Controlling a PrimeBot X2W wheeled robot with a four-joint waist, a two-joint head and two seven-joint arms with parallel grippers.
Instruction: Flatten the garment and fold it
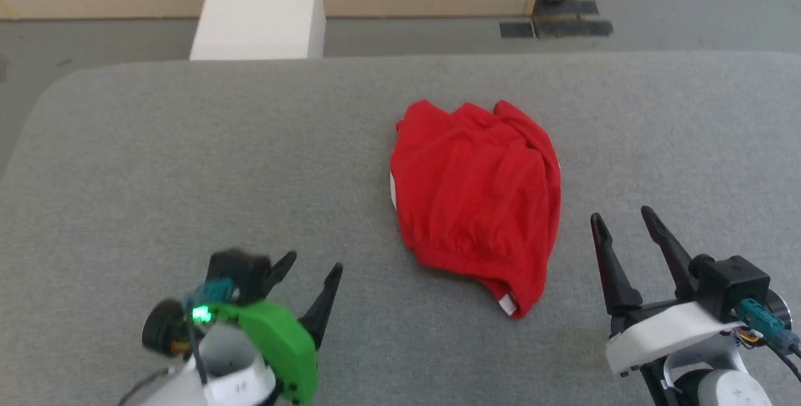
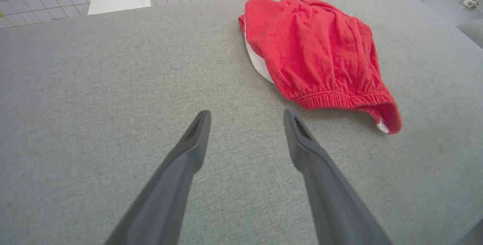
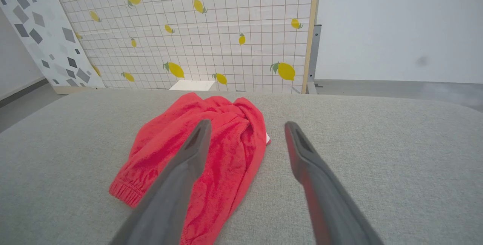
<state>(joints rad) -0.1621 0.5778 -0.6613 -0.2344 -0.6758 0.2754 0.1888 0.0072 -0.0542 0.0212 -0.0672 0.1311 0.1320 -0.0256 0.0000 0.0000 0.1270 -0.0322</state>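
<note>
A grey fabric-covered surface (image 1: 156, 162) with rounded far corners is bordered beyond by grey floor (image 1: 688, 12), a white box (image 1: 260, 12) and a lemon-print grid panel (image 3: 211, 37). The red shorts (image 1: 475, 199) are crumpled right of centre, with the waistband (image 2: 339, 99) nearest the robot and well clear of every edge. The left gripper (image 1: 314, 261) is held spread over bare fabric. The right gripper (image 1: 619, 213), likewise spread, is held near the shorts and apart from them.
</note>
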